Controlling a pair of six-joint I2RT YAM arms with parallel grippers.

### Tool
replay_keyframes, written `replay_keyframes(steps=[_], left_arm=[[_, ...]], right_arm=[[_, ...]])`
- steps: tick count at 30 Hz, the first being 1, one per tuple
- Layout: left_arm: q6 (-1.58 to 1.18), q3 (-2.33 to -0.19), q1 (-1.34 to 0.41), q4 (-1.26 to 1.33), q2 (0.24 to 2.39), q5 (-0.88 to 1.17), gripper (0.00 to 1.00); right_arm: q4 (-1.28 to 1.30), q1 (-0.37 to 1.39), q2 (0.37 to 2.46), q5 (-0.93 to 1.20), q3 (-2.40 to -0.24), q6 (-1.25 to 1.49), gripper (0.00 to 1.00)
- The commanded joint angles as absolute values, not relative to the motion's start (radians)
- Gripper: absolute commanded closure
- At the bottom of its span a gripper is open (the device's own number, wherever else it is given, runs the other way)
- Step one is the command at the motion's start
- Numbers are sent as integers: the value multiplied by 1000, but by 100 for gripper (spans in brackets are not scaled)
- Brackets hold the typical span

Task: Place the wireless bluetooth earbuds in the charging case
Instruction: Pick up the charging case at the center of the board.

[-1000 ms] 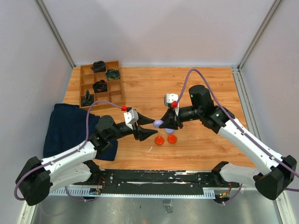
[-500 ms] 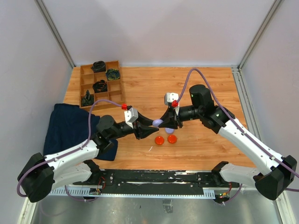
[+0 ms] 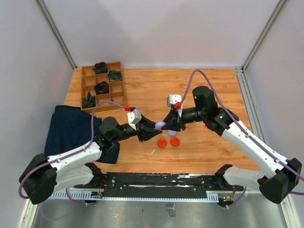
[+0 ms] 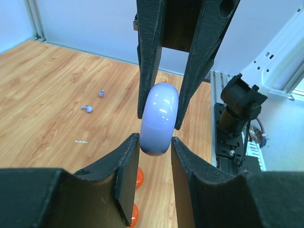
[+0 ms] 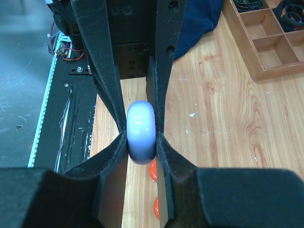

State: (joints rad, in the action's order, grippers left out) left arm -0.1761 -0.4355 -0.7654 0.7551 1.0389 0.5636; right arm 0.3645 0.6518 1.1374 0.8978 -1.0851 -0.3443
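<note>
A lavender charging case (image 3: 160, 125), a rounded closed shell, hangs above the table between my two grippers. My right gripper (image 3: 167, 127) is shut on it (image 5: 141, 128) across its flat sides; in its own wrist view the gripper (image 5: 141, 138) pinches the case's near end. My left gripper (image 3: 154, 128) meets it from the other side, and in its wrist view its fingertips (image 4: 156, 142) press the case's (image 4: 159, 118) lower end. Two tiny lavender earbuds (image 4: 86, 109) (image 4: 101, 93) lie on the wood beyond. Orange-red earbuds are not visible.
Two orange-red discs (image 3: 162, 143) (image 3: 175, 141) lie on the table right under the grippers. A wooden compartment tray (image 3: 121, 90) with black coiled bundles stands at the back left. A dark blue cloth (image 3: 69, 128) lies at the left edge.
My left gripper has closed on the case, and its fingers now flank and touch the case's end. The right gripper and the case have stayed in place.
</note>
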Motion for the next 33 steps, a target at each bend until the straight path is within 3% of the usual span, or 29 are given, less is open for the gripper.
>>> replay_keyframes(steps=[1, 12, 18, 24, 29, 33], left_arm=[[-186, -465, -774, 806, 1043, 581, 62], [-190, -468, -774, 815, 1043, 604, 65], [-171, -458, -775, 821, 1040, 603, 84], [-149, -405, -775, 882, 1017, 586, 100], [-150, -370, -775, 958, 1026, 587, 100], [-156, -371, -775, 972, 1038, 596, 100]], right_arm=[[360, 659, 1140, 914, -1102, -346, 84], [375, 672, 1154, 906, -1115, -351, 83], [380, 681, 1160, 905, -1120, -352, 80], [380, 680, 1125, 868, -1117, -360, 67], [379, 681, 1109, 847, -1117, -363, 52], [355, 681, 1094, 839, -1104, -354, 45]])
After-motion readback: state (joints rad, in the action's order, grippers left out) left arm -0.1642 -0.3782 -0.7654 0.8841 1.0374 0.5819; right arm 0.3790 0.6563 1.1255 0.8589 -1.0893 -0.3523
